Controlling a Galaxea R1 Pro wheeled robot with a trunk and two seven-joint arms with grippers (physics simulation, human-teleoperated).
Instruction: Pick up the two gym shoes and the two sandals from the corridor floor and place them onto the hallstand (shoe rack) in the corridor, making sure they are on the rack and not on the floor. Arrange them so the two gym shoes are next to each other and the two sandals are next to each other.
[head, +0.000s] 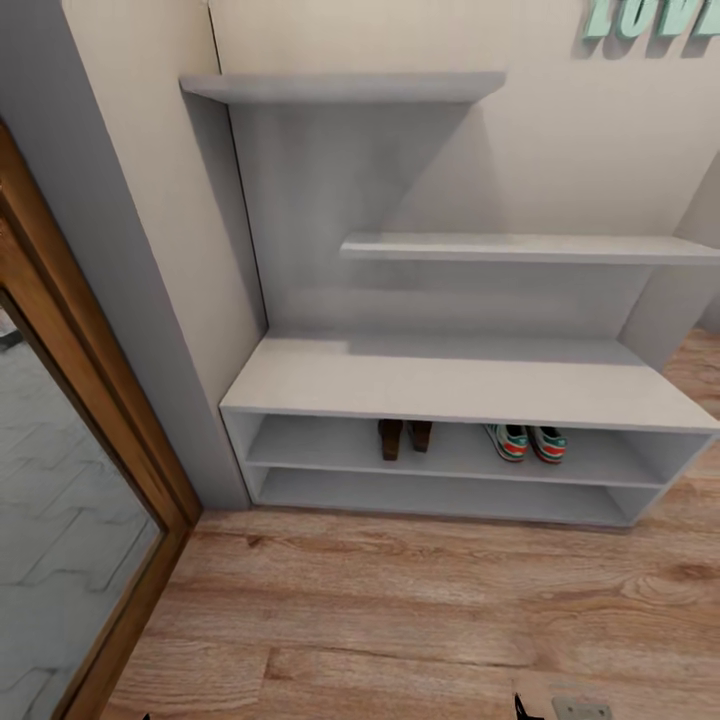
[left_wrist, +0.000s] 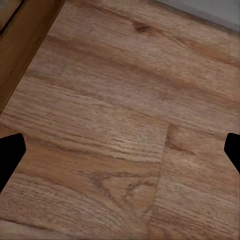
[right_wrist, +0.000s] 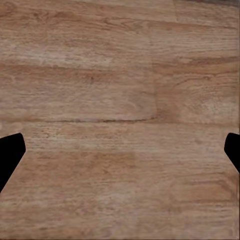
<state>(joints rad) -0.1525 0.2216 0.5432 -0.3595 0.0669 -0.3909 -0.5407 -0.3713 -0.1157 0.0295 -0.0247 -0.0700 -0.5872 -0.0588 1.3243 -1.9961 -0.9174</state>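
Head view: hallstand (head: 450, 385), pale grey, stands vs the cream wall, bench top over 2 low open shelves, staggered wall shelves above. On the upper open shelf, both pairs are already in: two sandals (head: 404, 437), brown, side by side, touching or nearly so, left of centre; two gym shoes (head: 527, 441), off-white w/ green and red-orange accents, side by side just right of them, w/ a gap between the pairs. Lower shelf and bench top carry nothing visible. Corridor floor (head: 400, 610), wood-grain planks, runs in front of the rack. Wood-framed mirror or glass panel (head: 70, 560) at left, teal wall letters (head: 650, 15) cut off at top right.

Left wrist view: left gripper (left_wrist: 120, 152) spread wide, dark fingertips (left_wrist: 10, 155) at opp. edges of frame, nothing btwn them, only floor planks below; wooden frame edge (left_wrist: 25, 45) at one corner, grey strip at the far corner.

Right wrist view: right gripper (right_wrist: 120, 152) also spread wide, fingertips (right_wrist: 10, 155) at both edges, holding nothing, above bare planks.

Shoes and sandals sit up on the rack shelf, well apart from both grippers, which point at the floor short of the rack.
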